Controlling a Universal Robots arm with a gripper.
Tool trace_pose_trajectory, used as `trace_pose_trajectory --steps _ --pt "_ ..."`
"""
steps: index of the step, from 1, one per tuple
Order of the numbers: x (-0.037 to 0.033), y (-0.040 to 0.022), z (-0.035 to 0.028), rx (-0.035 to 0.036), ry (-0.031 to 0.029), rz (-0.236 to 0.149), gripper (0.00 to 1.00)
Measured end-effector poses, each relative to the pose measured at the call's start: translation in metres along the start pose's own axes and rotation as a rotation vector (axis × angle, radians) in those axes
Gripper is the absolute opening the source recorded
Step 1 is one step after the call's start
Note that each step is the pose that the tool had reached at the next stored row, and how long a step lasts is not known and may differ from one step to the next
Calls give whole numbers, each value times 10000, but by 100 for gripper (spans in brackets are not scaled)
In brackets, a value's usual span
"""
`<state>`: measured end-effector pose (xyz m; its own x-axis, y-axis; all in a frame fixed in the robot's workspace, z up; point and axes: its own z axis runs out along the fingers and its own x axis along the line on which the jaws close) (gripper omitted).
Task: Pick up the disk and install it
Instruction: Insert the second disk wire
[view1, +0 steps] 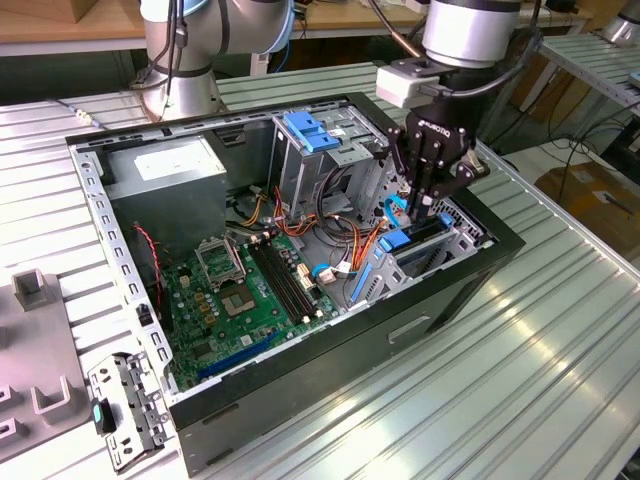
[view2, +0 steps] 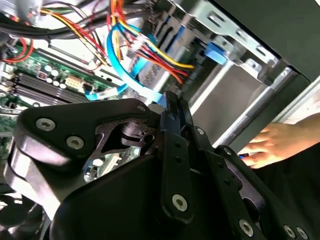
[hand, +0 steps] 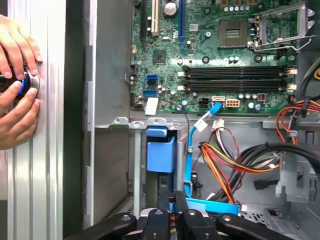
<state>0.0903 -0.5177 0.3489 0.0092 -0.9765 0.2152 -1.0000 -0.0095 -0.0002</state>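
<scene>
Starting at 9 o'clock in the exterior view, a loose metal bracket (view1: 128, 408) lies on the ribbed aluminium table (view1: 560, 340), just outside the open computer case (view1: 300, 415). Inside, the grey power supply (view1: 165, 172) fills the 11 o'clock corner. The green motherboard (view1: 240, 290) lies on the case floor at about 5 o'clock from it, memory slots bare.

Moving toward the centre, a tangle of orange, red and yellow cables (view1: 335, 228) crosses the middle of the case and crowds the approach to the drive cage. A light-blue data cable (hand: 190, 150) runs down beside it in the first wrist view. A ribbed blue latch (view1: 308, 130) tops the upper cage at 12 o'clock.

Over at 2 o'clock, the gripper (view1: 418, 205) hangs nose-down into the lower drive cage, its black fingers (view2: 172, 112) drawn together with no gap to speak of in the second wrist view. The disk (view1: 400, 242) appears to sit edge-on in that cage right under the fingertips, its blue rail facing the cables. Whether the fingertips actually touch it, I can't make out.

Outside the case wall, a person's hands (hand: 17, 80) rest on the table around a small round knob (hand: 22, 85). One hand (view2: 272, 145) is also seen beyond the case in the second wrist view.
</scene>
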Motion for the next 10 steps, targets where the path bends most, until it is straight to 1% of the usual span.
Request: trace_pose_trajectory --steps 1,2,3,4,5,7,8,9,10 --pt "26 1 5 0 -60 1 16" --pt "42 1 9 1 -147 1 16" --pt "55 1 12 3 -256 1 16" --pt "70 1 15 4 -441 2 16" --pt "80 1 17 6 -673 2 16" --pt "103 1 22 9 -961 2 16" --pt "119 1 26 10 -1044 2 16" --pt "138 1 30 11 -1104 3 16" --pt "156 2 34 11 -1145 3 16"
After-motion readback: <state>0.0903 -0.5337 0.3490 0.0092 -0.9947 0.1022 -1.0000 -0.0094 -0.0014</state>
